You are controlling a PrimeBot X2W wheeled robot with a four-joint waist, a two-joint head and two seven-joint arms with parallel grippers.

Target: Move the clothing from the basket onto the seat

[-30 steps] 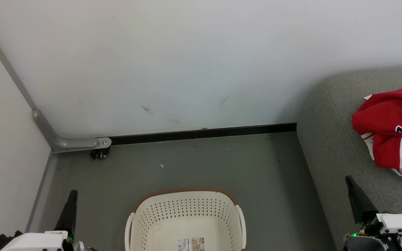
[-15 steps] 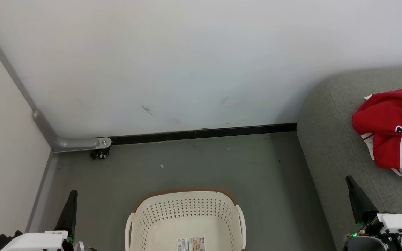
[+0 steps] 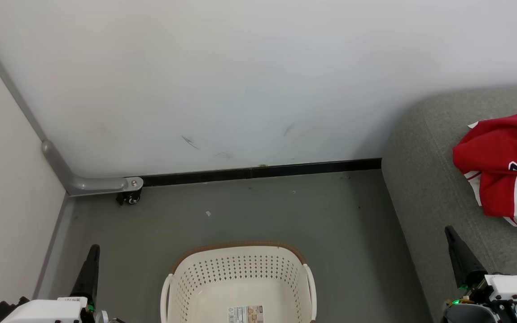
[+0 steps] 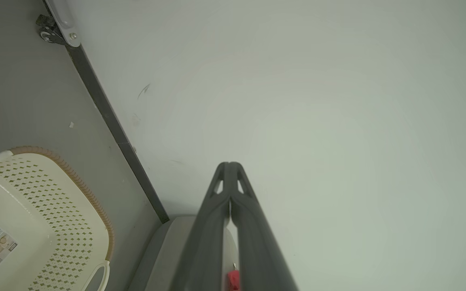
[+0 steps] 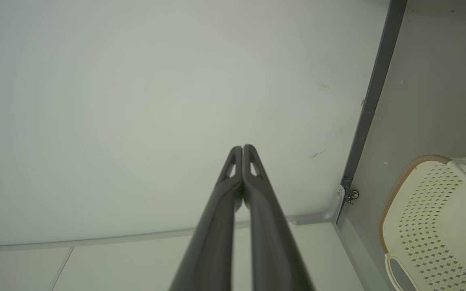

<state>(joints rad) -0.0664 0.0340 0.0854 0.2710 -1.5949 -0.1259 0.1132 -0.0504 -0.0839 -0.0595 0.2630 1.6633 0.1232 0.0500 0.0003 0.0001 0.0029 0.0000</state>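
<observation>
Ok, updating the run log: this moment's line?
basket: visible part empty | red jersey: on sofa cushion | left claw: shut | right claw: shut

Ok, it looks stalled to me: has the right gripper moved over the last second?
No. Judged against the seat, the right gripper sits in the same spot, shut.

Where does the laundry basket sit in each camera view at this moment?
Head view: basket at the bottom centre, cut by the lower edge.
Left wrist view: basket in the lower left corner.
Right wrist view: basket in the lower right corner.
Shared landmark: the black baseboard behind it.
</observation>
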